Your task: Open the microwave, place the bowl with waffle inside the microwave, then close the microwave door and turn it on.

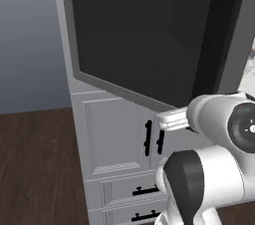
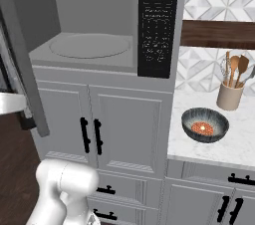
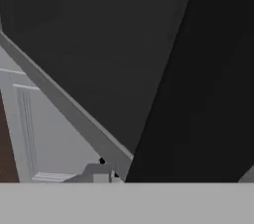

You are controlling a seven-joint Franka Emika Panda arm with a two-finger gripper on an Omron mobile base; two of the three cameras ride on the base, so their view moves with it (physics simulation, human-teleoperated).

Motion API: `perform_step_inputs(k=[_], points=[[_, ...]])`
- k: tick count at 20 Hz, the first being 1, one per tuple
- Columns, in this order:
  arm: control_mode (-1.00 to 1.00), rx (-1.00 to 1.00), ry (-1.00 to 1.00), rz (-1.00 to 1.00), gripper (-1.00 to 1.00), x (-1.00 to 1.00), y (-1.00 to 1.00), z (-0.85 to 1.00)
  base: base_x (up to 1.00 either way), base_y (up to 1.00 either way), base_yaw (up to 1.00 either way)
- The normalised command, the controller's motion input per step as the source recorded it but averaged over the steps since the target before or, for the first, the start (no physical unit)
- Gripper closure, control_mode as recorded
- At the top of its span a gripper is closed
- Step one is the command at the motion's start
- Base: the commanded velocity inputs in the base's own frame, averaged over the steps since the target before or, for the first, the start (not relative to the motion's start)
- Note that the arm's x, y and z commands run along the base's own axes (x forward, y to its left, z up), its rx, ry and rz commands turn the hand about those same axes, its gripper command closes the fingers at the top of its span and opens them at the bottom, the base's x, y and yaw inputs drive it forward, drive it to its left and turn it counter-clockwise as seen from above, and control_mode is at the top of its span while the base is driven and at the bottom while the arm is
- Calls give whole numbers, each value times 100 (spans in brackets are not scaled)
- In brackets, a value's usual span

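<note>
The microwave door [image 1: 144, 40] is swung wide open to the left; in the left base view its dark tinted window fills the upper part of the picture, and its long black bar handle [image 1: 216, 35] runs down the door's right side. In the hand view the same dark window [image 3: 99, 44] and the black handle [image 3: 198, 79] are seen very close, with the door's grey frame crossing diagonally below them. The gripper is seen only as a broad grey band across the bottom of the hand view, so whether its jaws are spread or pressed together cannot be told, and nothing is shown to be held.

In the right base view the microwave [image 2: 94, 25] stands open above white panelled cabinet doors [image 2: 124, 124]. Its plain grey cavity is shown with the round turntable [image 2: 89, 46] bare on the floor, and the black button panel [image 2: 158, 22] is set on its right side.

Further right, on the marble counter [image 2: 199, 154], the bowl [image 2: 204, 125] is placed near the front edge, well apart from the microwave. The waffle [image 2: 203, 128] lies inside the bowl. Behind the bowl, by the tiled wall, a pale holder with wooden utensils [image 2: 230, 89] stands upright.
</note>
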Motion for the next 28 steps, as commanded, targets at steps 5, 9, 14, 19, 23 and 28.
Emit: perform_step_inputs(k=[5, 9, 14, 19, 23, 28], points=[[-100, 0, -8, 2, -100, -100, 46, -66, 0, 0, 0], [-100, 9, -22, 12, -100, -100, -10, -100, 0, 0, 0], [-100, 34, -23, 9, -100, -100, -80, -78, 0, 0, 0], [-100, 61, -2, 2, -100, -62, -100, -39, 0, 0, 0], [-100, 65, 7, 4, -100, 5, -100, -12, 0, 0, 0], [-100, 54, 1, 18, -100, 80, -100, -14, 0, 0, 0]])
